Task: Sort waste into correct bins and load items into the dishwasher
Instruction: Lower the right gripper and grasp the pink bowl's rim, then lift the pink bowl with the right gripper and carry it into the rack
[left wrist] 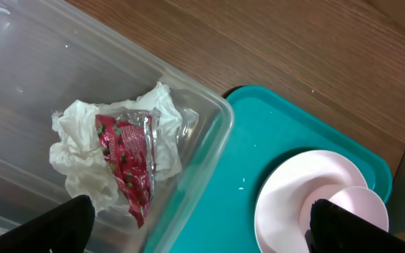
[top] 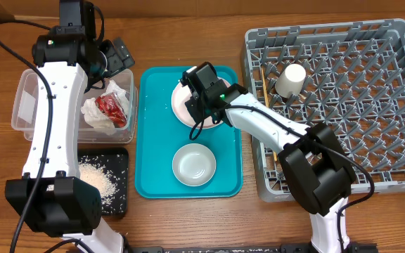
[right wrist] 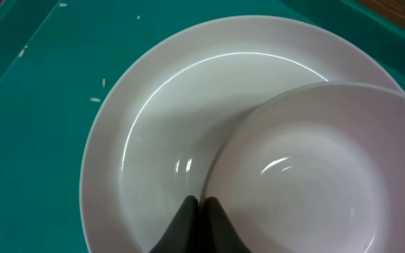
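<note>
The right end effector [right wrist: 199, 204] sits low over the far half of the teal tray [top: 153, 140], its fingers pressed together at the rim of a shallow pink bowl [right wrist: 308, 176] stacked on the pink plate [right wrist: 153, 105]; nothing shows between the tips, so it looks like a nudge or a missed pinch rather than a hold; a white bowl [top: 194, 165] waits on the tray's near half. Left of the tray, the left end effector [left wrist: 202, 225] hangs wide open and empty above the clear tub [top: 27, 98], which holds the napkin [left wrist: 83, 133] and red wrapper [left wrist: 129, 161]; the rice crumbs [top: 93, 176] lie in the black tray [top: 114, 197] nearer the robot. Right of the tray, the dish rack [top: 371, 105] carries the cup [top: 292, 79] and chopsticks [top: 264, 88]; the waste seems sorted, so the dishes on the tray remain.
</note>
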`<state>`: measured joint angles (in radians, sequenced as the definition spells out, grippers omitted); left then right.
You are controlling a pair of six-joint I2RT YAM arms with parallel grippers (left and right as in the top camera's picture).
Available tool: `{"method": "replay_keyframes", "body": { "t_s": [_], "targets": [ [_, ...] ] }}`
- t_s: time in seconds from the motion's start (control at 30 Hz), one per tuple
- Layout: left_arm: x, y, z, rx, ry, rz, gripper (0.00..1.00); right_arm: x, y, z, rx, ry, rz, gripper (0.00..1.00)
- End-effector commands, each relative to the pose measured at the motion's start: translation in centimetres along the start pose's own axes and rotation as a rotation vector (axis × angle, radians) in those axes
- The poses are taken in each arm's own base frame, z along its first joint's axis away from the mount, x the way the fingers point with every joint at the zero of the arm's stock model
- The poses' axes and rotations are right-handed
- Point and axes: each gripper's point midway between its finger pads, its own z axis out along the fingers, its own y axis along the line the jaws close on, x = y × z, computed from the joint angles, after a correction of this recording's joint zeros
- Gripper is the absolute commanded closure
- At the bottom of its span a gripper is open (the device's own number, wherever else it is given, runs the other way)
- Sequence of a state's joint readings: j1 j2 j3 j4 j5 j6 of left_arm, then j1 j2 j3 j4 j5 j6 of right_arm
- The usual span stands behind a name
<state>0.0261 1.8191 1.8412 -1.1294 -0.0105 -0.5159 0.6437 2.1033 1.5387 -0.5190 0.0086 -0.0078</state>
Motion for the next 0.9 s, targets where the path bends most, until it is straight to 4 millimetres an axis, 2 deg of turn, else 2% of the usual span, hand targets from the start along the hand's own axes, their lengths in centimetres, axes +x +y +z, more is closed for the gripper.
{"method": "replay_keyframes", "body": {
  "t_s": [0.0,0.13,0.23,0.43,0.5,0.7,0.87],
  "targets": [
    [-0.4,-0.6,-1.0,0.021,-0.025,0.017,0.0,-0.9,0.1,-1.2,0.0,-0.031,-0.001,0.96],
    [-0.4,-0.6,-1.0,0.021,-0.025,0.017,0.0,-2.2,0.2,-2.8,-0.004,-0.072,-0.001,0.96],
    [-0.4,-0.6,-1.0,0.021,-0.025,0.017,0.0,-3.4,0.4,-5.0,-0.011,-0.114,0.003,0.96],
    [-0.4,-0.6,-1.0,0.021,-0.025,0.017,0.0,-5.4,0.6,-11.0,-0.024,-0.202,0.011,0.96],
    [-0.4,-0.6,-1.0,0.021,-0.025,0.017,0.0,-5.5,0.2,-13.5,-0.027,-0.22,0.082,0.96],
    [-0.4,-0.6,-1.0,0.021,-0.025,0.017,0.0,-3.9,-0.7,-19.0,-0.124,-0.191,0.238,0.96],
    [-0.4,-0.6,-1.0,0.021,-0.025,0.017,0.0,-0.9,-2.9,-20.7,-0.239,-0.078,0.379,0.96]
  ]
}}
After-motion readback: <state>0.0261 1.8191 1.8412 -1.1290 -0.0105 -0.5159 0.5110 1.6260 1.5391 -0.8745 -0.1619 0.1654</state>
